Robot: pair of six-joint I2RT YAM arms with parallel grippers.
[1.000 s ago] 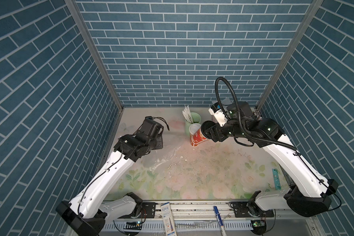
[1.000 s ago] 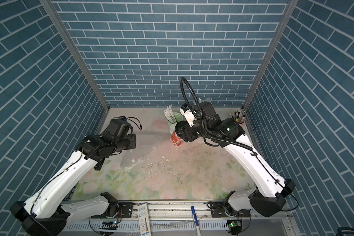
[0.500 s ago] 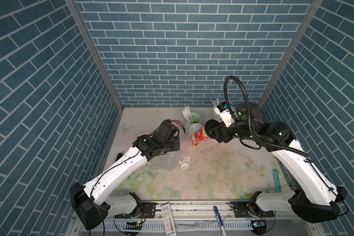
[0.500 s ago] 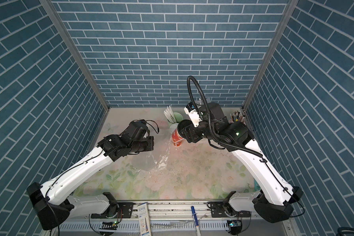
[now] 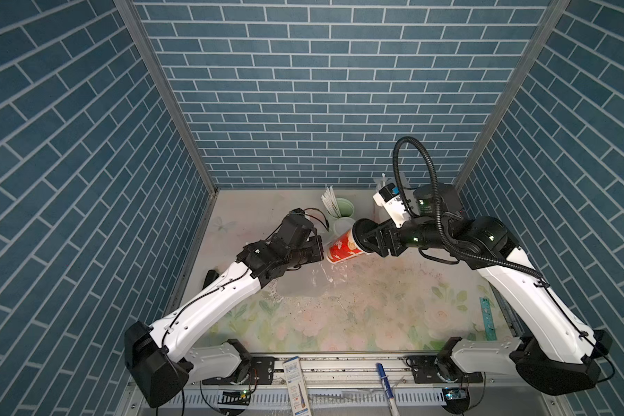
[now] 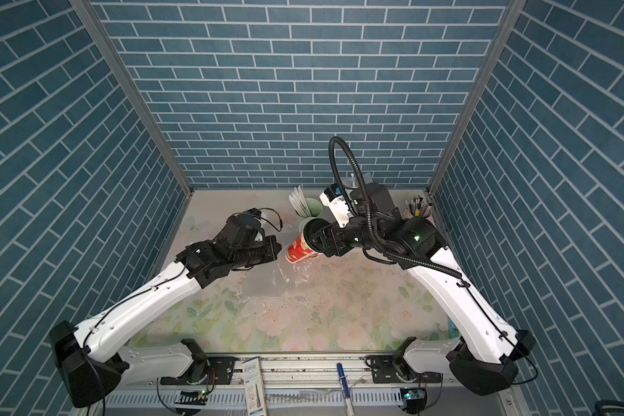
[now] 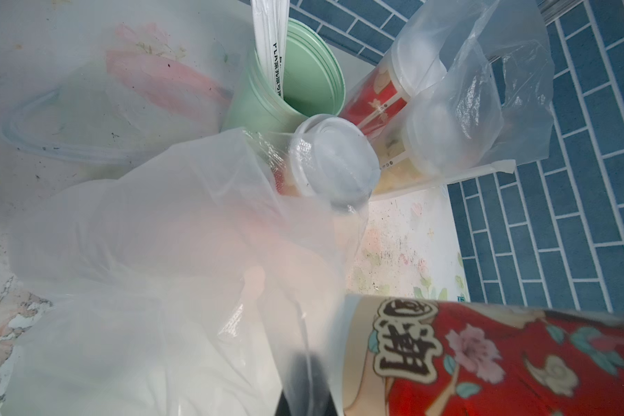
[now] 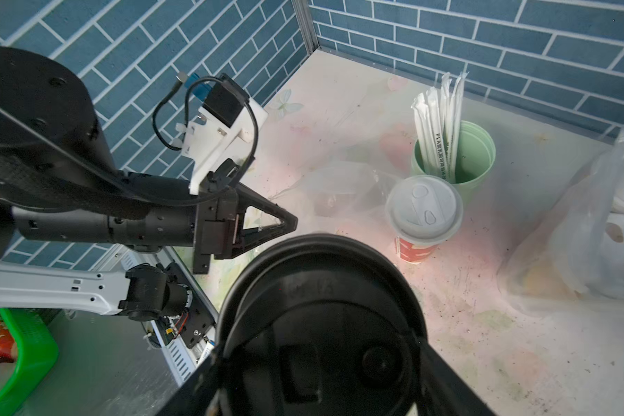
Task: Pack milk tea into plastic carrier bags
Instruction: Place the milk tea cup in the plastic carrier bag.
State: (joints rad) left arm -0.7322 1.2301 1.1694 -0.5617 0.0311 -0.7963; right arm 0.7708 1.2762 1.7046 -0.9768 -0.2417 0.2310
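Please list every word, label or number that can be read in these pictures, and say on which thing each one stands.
"PLA", then Chinese characters too blurred to read: on a straw wrapper in the mint-green cup.
"潮", beside a character hard to make out, perhaps "国": on the tilted black-lidded red cup.
Print on the card at the front rail and on the ruler: too small to read.

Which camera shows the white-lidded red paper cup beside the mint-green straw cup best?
The right wrist view: the white-lidded red paper cup stands upright, unobstructed, lid and upper wall clear. The left wrist view has the cup half veiled by the crinkly transparent plastic bag. In a top view only a sliver of the cup shows.
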